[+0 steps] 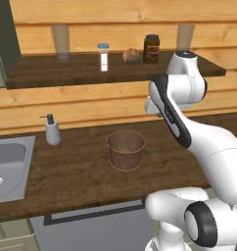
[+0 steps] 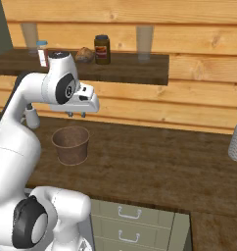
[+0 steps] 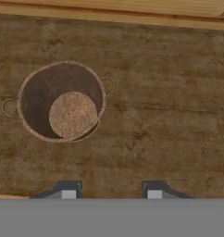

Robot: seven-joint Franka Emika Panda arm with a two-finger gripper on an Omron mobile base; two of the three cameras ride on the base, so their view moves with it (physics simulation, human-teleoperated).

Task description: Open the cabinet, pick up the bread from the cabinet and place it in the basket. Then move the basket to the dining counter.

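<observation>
The small rounded golden-brown bread (image 1: 131,56) sits at upper centre of the left base view, on the dark brown wood-grain floor board of the open wall cabinet (image 1: 52,73), just left of one dark brown jar (image 1: 151,49) and right of one white blue-capped bottle (image 1: 103,57); its surface looks crusty and mottled, though it is too small to make out finer detail. Two pale translucent glasses stand at the back of the cabinet, one toward the left (image 1: 60,41) and one toward the right (image 1: 185,35). One brown bucket-shaped woven basket (image 1: 126,149) with a round rim stands upright and empty at mid-frame on the dark wood counter (image 1: 66,171), beside one steel sink (image 1: 8,164) and one grey soap dispenser (image 1: 52,130) at left. In the hand view the basket lies at centre left. The two-finger gripper (image 2: 77,114) points down above the counter, right of the basket, its jaws apart with nothing between them.
</observation>
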